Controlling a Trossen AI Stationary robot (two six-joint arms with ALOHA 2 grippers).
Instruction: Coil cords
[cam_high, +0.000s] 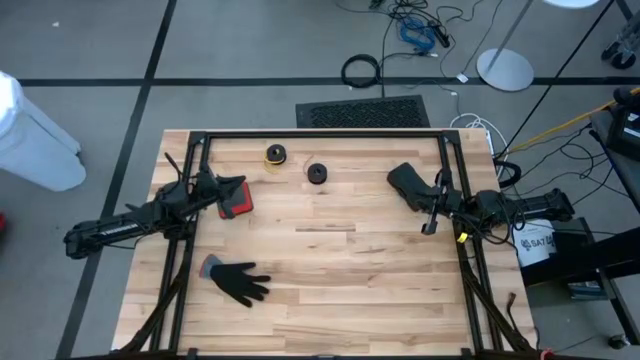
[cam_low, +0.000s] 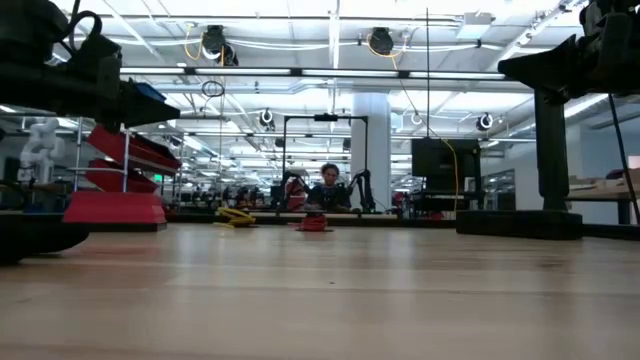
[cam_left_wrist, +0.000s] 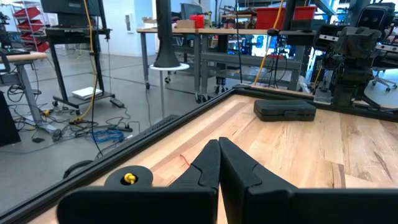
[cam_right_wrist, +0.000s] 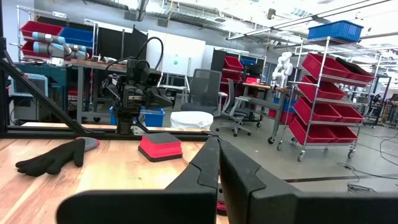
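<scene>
The yellow-orange cord (cam_high: 273, 154) lies coiled near the table's far edge. It also shows in the low view (cam_low: 235, 215) and in the left wrist view (cam_left_wrist: 129, 178). The red cord (cam_high: 317, 173) lies in a small bundle just right of it. My left gripper (cam_high: 222, 186) (cam_left_wrist: 217, 149) is shut and empty above the table's left side, left of and nearer than both cords. My right gripper (cam_high: 432, 205) (cam_right_wrist: 216, 146) is shut and empty above the right side, pointing toward the table's left.
A red and black case (cam_high: 237, 203) lies just beside my left gripper. A black case (cam_high: 405, 182) lies by my right gripper. A black glove (cam_high: 240, 281) lies toward the near left. A black frame (cam_high: 320, 134) borders the table.
</scene>
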